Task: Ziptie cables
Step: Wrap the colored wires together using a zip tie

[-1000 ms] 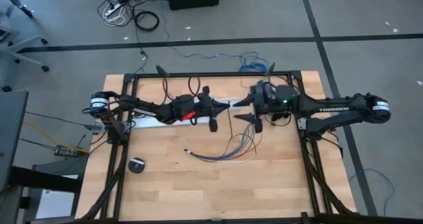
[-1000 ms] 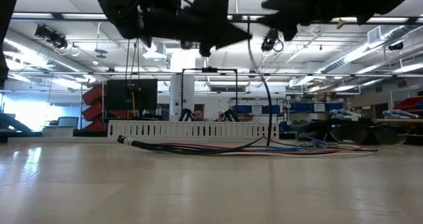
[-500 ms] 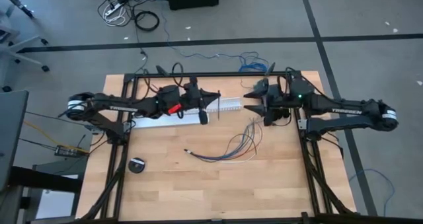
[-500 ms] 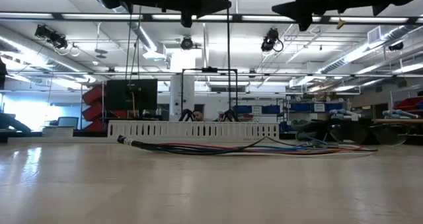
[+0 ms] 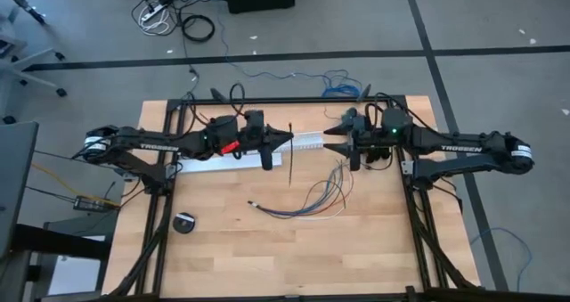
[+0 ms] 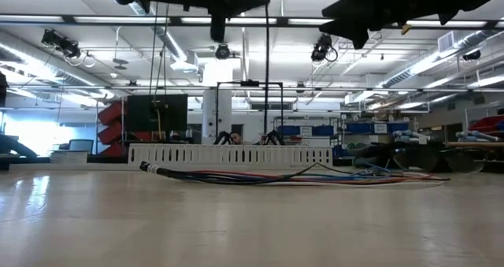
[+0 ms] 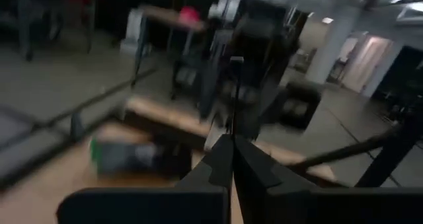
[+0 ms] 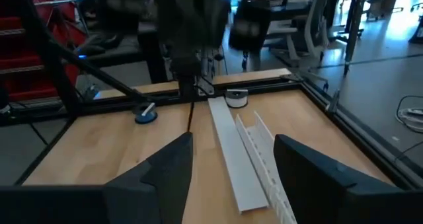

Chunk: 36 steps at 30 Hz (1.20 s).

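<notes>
While the left gripper (image 5: 287,139) pinches the ziptie (image 5: 290,155) above the white channel (image 5: 307,142), its strip hanging down, the right gripper (image 5: 328,139) faces it with fingers spread and empty, and the cables (image 5: 312,199) lie on the table (image 5: 267,248) nearby.

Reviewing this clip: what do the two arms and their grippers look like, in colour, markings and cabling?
Both arms are dark, slim and jointed, with white TROSSEN lettering along one link and a pale ring near the base. The left gripper carries a red patch just behind it; a green light glows behind the right gripper. Black cable loops run above each wrist. Each gripper's jaws are dark and tapered.
</notes>
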### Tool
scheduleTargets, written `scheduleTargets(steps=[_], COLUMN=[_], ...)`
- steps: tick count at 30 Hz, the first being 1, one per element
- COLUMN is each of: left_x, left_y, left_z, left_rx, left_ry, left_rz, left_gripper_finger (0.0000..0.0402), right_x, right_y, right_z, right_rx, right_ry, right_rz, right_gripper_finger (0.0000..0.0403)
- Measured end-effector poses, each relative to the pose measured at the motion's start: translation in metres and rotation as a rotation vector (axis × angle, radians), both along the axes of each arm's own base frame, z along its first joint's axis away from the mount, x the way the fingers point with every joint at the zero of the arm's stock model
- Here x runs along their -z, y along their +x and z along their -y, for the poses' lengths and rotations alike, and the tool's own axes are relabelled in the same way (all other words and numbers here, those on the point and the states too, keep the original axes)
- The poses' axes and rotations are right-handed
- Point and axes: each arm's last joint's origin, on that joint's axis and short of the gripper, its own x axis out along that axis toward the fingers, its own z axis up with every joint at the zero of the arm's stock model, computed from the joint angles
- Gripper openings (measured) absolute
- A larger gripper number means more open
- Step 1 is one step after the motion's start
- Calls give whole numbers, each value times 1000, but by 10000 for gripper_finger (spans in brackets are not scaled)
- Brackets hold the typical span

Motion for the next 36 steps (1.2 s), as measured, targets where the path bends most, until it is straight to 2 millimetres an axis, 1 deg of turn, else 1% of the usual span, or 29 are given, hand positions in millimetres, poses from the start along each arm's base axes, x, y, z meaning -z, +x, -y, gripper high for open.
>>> scheduleTargets(steps=[3,6,10,14,20,24,28,33,36], left_x=[18,26,46,59,73,82,98,114,118], left_y=[-3,-7,-14,-22,-29,-26,-19,-12,-11], left_z=[2,6,7,7,7,8,8,7,8], left_rx=[-6,19,-4,-26,-66,-75,-84,-72,-41], left_ry=[-63,-113,-144,-170,-139,-120,-103,-41,-10], left_rz=[-10,50,27,48,24,-10,-51,-100,-120], left_gripper_finger=[0,0,0,0,0,0,0,0,0], right_x=[0,0,0,-1,-1,-1,-1,5,11], right_y=[0,0,0,0,0,0,1,3,7], right_z=[0,1,1,1,1,0,-3,-15,-22], right_rx=[2,6,7,7,9,6,-31,-133,-166], right_ry=[0,0,-1,-2,21,24,28,45,55], right_rz=[-2,-1,2,7,12,12,10,-44,-88], right_gripper_finger=[205,204,205,203,198,197,199,196,195])
